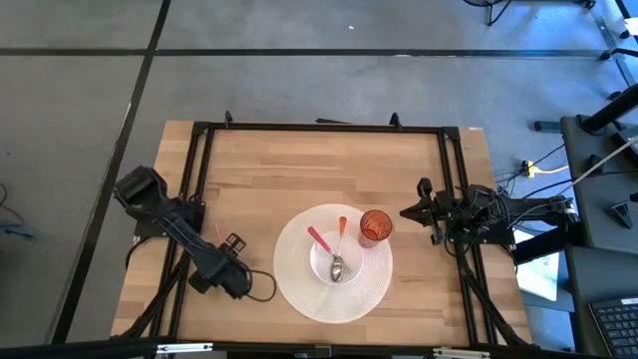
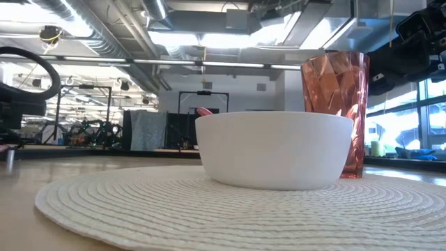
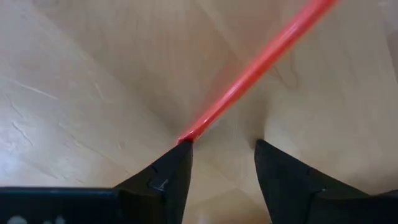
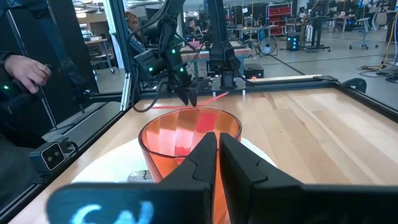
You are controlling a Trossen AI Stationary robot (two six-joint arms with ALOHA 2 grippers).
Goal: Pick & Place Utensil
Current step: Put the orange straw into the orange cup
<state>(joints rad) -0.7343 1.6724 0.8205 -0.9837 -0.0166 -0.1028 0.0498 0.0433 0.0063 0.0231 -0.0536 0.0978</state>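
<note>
While your left end effector (image 3: 221, 155) stood open over the red utensil (image 3: 249, 74), its handle tip lay against one finger (image 3: 171, 171): closing could nudge it away.

A red faceted tumbler (image 1: 375, 226) stands upright just in front of the right claw (image 1: 406, 212), on the edge of a round white woven placemat (image 1: 299, 291). The placemat spreads away from this claw over the wooden table (image 1: 299, 165). Off the table, to one side of the claw, a person's hand (image 4: 28, 71) shows.

bowl (image 2: 274, 148) hides spoons in low view; red utensil (image 3: 249, 78) cut off
</note>
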